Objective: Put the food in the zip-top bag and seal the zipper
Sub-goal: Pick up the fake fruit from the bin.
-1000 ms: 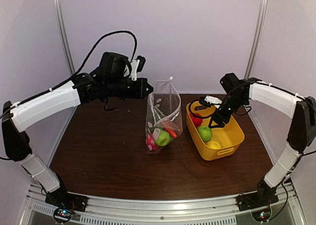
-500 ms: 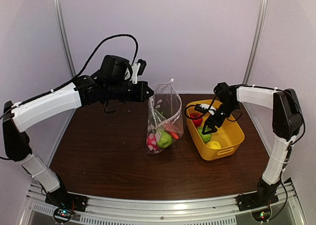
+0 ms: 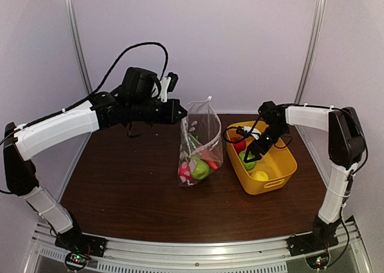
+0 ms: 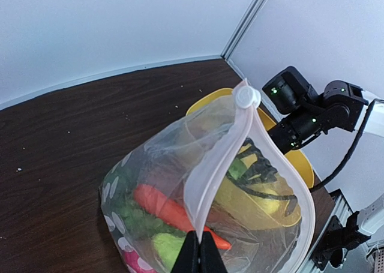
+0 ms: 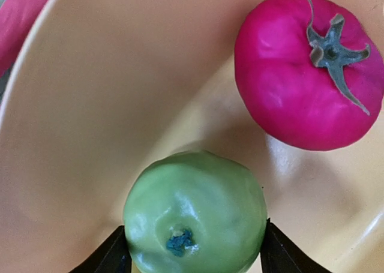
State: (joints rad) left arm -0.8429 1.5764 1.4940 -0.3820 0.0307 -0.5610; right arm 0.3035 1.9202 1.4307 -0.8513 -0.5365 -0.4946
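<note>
Your left claw (image 4: 199, 256) clenched on zipper (image 4: 223, 156) of zip-top bag (image 4: 141, 177). Your right claw (image 5: 193, 256) straddles green fruit (image 5: 195, 207) in yellow basket (image 5: 90, 105); gripping or not, cannot tell.

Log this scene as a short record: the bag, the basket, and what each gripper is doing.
bag: clear polka-dot zip-top plastic bag, upright, mouth open
in bag: orange toy carrot, green piece, pink piece
basket: yellow plastic basket holding round green toy fruit, pink toy tomato, yellow piece
left gripper: shut on the bag's pale zipper strip
right gripper: astride the green fruit, grip unclear
</note>
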